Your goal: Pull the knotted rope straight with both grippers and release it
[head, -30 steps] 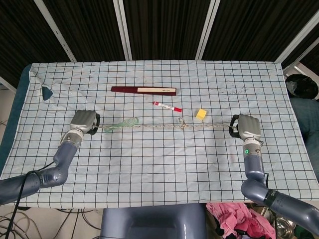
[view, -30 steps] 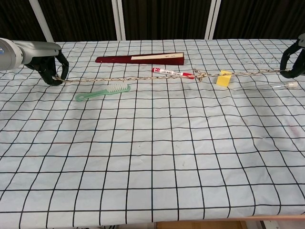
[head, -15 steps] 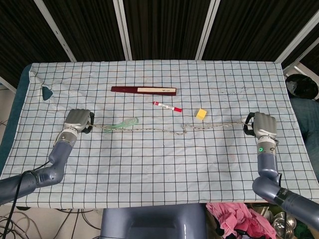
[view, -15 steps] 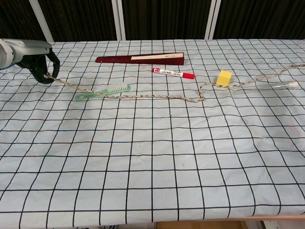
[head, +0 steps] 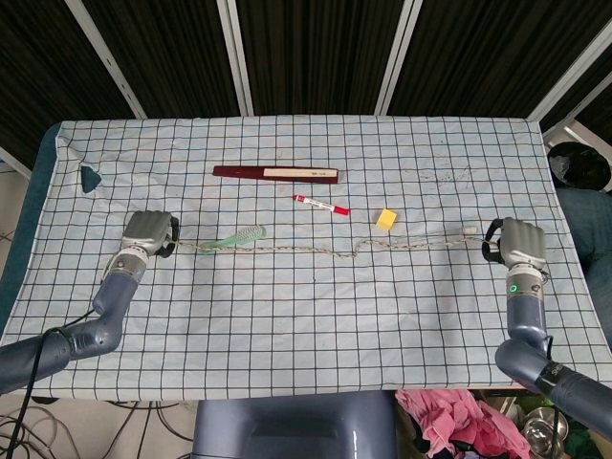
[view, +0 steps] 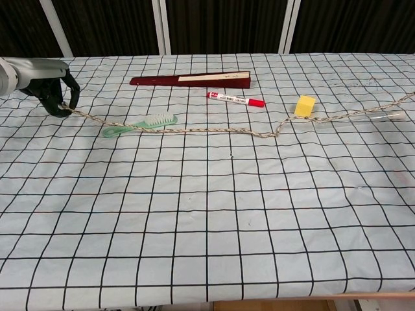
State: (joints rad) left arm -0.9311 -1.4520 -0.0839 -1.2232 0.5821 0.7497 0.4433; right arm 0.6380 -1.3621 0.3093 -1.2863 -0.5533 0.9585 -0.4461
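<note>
Beige braided rope (head: 316, 250), slack, kinked mid-length

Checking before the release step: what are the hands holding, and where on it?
Left hand grips the rope by its left end; right hand appears to hold the other end.

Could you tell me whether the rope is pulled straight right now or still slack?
Slack. The rope lies on the tablecloth with a kink near the yellow block, sagging between both ends.

Bright even overhead light, soft shadows, sharp focus
</note>
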